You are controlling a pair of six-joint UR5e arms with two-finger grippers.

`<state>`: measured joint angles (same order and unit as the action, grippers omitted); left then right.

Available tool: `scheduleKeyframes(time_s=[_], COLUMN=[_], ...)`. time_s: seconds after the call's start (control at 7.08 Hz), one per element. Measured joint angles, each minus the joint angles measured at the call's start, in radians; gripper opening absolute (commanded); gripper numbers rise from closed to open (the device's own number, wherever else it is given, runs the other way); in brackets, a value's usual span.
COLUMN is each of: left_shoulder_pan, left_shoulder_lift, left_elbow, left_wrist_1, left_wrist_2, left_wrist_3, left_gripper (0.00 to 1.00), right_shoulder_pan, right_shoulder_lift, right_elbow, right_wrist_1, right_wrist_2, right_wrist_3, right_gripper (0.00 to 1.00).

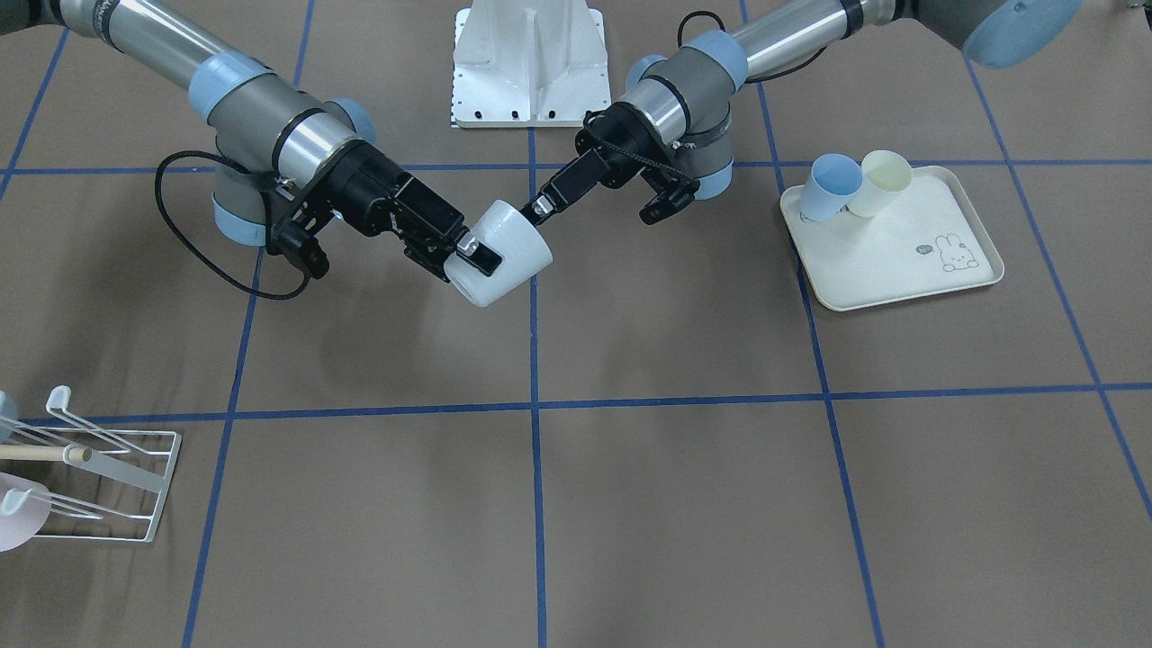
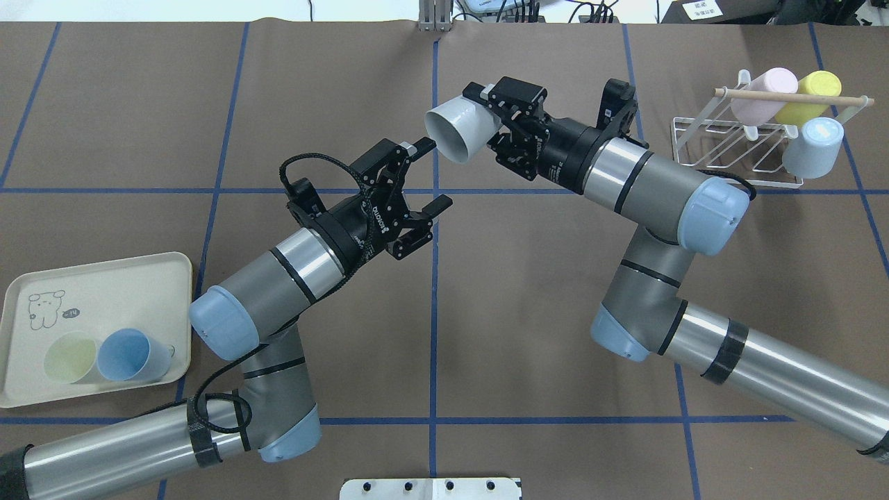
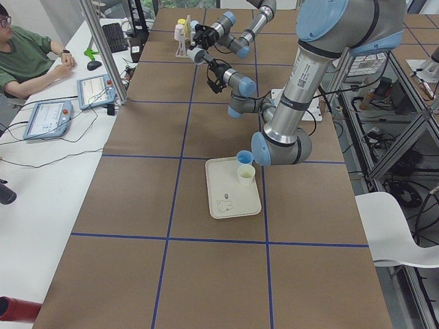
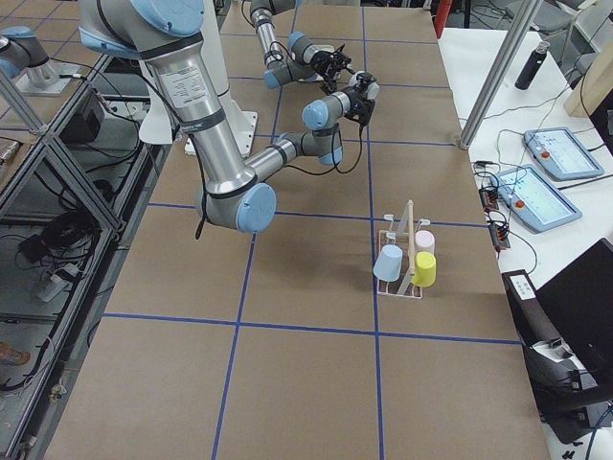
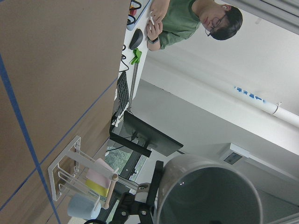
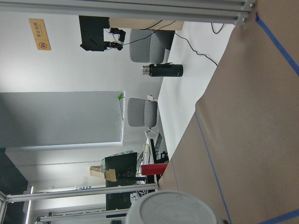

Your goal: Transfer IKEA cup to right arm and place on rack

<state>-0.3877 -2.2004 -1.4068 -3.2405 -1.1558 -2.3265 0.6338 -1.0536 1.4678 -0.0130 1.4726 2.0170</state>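
- the white cup [image 5: 210,200] fills the bottom of the left wrist view, its open mouth turned toward that camera.
- the right gripper [image 2: 494,119] is clamped on the cup's base end and holds it on its side above the table [image 2: 555,312], near the middle tape line [image 2: 434,298].
- the left gripper [image 2: 429,177] is spread wide and holds nothing. one fingertip [image 2: 421,147] is just beside the cup's rim; whether it touches i cannot tell.
- white lettering on the left gripper's body is too small to read. the tray [image 2: 139,278], near the table's left edge, bears a rabbit drawing.
- the rack [image 2: 729,149] stands well apart on the right arm's side, near the table's far edge. it carries a pink cup [image 2: 764,94], a yellow cup [image 2: 812,94] and a pale blue cup [image 2: 812,146].
- brown table crossed by blue tape runs between the held cup and the rack.
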Motion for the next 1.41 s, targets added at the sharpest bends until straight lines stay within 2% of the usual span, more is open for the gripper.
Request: scheduleKeyframes(time_s=[0.28, 0.56, 0.85, 1.27, 1.41], left_shoulder_pan=[-0.014, -0.038, -0.11, -0.271, -0.323], left_shoulder_lift=[0.008, 0.02, 0.023, 0.035, 0.039], left_elbow=[-0.031, -0.049, -0.057, -0.075, -0.078], left_wrist_1=[0.0, 0.027, 0.132, 0.329, 0.387], left_wrist_2=[-0.007, -0.05, -0.143, -0.341, -0.409], left_wrist_3=[0.088, 0.26, 0.369, 0.387, 0.402], left_gripper=[1.0, 1.0, 1.0, 1.0, 1.0], right_shoulder_pan=[0.077, 0.139, 0.154, 0.155, 0.155], right_shoulder_lift=[-0.009, -0.068, -0.122, -0.237, -0.31], right_elbow=[0.004, 0.04, 0.128, 0.35, 0.388], right_wrist_1=[-0.074, -0.178, -0.404, -0.871, -0.938], right_wrist_2=[-0.005, -0.052, -0.214, -0.478, -0.553], right_wrist_3=[-0.076, -0.255, -0.444, -0.623, -0.668], right_gripper=[0.0, 0.0, 0.0, 0.0, 0.0])
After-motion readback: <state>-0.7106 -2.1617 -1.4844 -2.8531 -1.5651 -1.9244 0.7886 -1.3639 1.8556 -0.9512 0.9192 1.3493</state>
